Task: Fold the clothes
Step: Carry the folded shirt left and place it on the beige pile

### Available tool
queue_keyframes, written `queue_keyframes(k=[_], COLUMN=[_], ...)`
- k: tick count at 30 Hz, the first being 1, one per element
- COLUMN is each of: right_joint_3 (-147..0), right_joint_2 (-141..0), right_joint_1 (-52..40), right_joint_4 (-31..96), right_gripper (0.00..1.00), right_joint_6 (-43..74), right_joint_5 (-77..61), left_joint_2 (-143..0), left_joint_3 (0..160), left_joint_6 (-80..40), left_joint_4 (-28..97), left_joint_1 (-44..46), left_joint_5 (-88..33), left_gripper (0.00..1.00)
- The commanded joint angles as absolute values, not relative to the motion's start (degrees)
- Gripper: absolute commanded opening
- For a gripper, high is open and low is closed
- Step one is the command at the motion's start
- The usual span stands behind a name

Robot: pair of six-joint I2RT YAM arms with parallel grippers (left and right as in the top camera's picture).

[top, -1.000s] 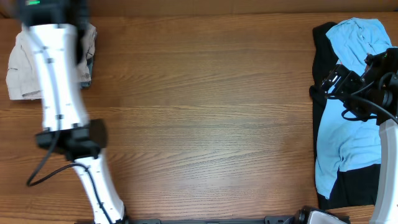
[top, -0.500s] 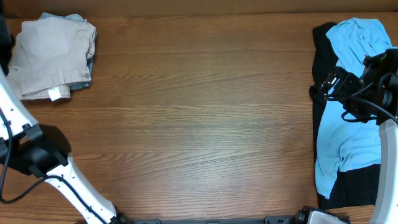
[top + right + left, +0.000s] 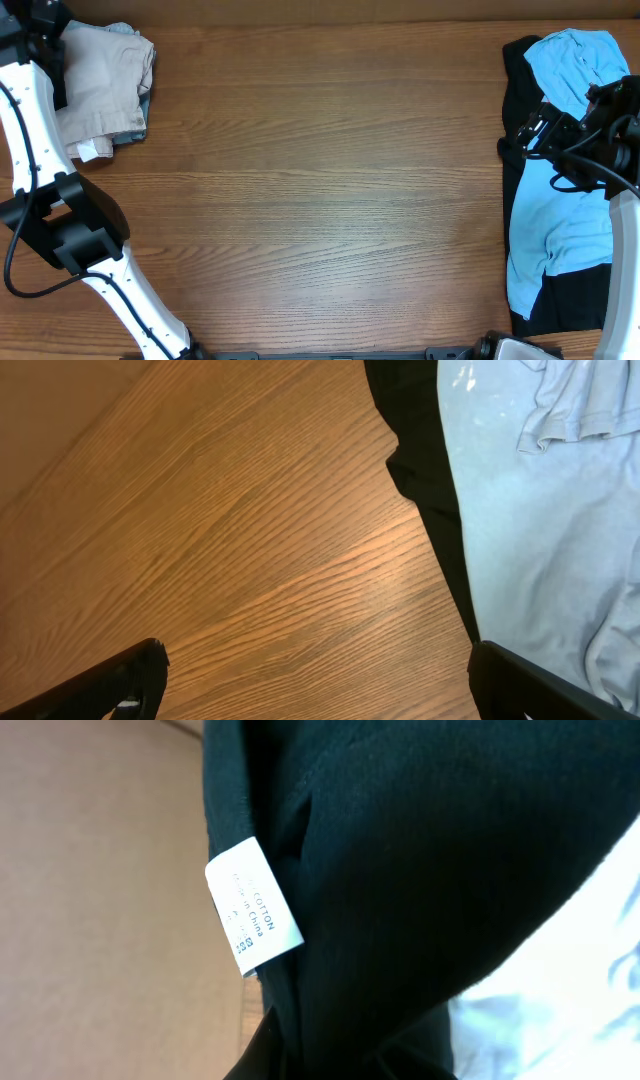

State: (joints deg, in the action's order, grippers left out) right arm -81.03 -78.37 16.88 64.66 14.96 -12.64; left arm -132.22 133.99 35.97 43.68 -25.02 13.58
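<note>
In the left wrist view a plain black garment (image 3: 420,850) with a small white label (image 3: 252,905) fills the frame. It runs down between my left gripper's (image 3: 340,1050) dark fingers, which look shut on it. In the overhead view the left gripper (image 3: 35,15) is at the far left corner and part of the black garment shows there. A light blue shirt (image 3: 560,220) lies on another black piece (image 3: 515,90) at the right edge. My right gripper (image 3: 522,135) hovers open at their left border, fingers wide apart (image 3: 315,680) over bare wood, with the shirt (image 3: 540,510) to the right.
A folded beige garment pile (image 3: 100,80) lies at the far left of the wooden table (image 3: 320,180), beside the left arm. The left arm stretches from the front left edge up along the table's left side.
The left arm swung from over the beige pile out to the left, then up to the far left corner. The right arm and the blue shirt stayed put.
</note>
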Motion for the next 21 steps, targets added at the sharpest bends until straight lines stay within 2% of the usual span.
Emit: queue_keyframes(k=[1, 8, 21], right_joint_3=[-81.6, -81.6, -81.6], right_joint_2=[-80.1, -82.0, -82.1], right_joint_1=[17.0, 17.0, 17.0], right_joint_4=[64.4, 64.4, 64.2], right_gripper=[1.00, 1.00, 1.00], right_joint_6=[14.5, 14.5, 14.5], right_joint_5=[-12.0, -12.1, -12.1], left_joint_2=[-132.2, -132.2, -137.7], left_joint_3=[140.0, 145.4, 140.7], left_joint_6=[34.3, 37.4, 37.1], left_joint_4=[43.0, 41.8, 43.7], left_joint_1=[-26.2, -28.3, -28.0], left_joint_5=[18.3, 19.3, 14.7], left_gripper=[0.04, 0.04, 0.04])
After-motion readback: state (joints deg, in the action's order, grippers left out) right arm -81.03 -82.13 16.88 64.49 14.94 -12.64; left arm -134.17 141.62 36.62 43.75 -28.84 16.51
